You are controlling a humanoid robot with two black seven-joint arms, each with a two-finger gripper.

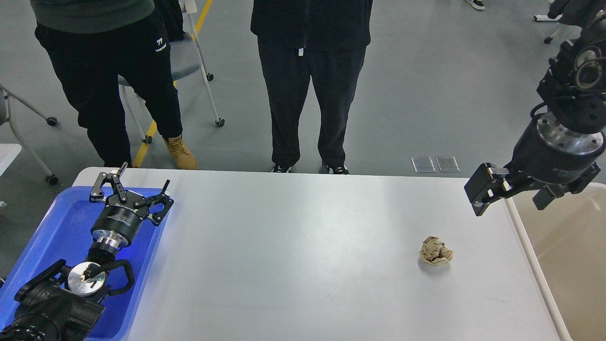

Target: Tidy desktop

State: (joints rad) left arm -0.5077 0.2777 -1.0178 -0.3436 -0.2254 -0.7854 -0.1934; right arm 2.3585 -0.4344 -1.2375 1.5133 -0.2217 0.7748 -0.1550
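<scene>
Now a crumpled tan paper ball lies on the smooth desktop — left gripper spread over the glossy blue tray, right gripper spread empty.

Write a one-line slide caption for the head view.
Two open claws, left over the blue tray, right by the beige bin, flank a crumpled paper ball on the desktop.

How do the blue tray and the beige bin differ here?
The blue tray is bright blue and sits at the desktop's left end; the beige bin is pale tan, at the right end. The left claw hangs open over the tray; the right claw is by the bin's far left corner. Both are partly cut off by the frame.
</scene>
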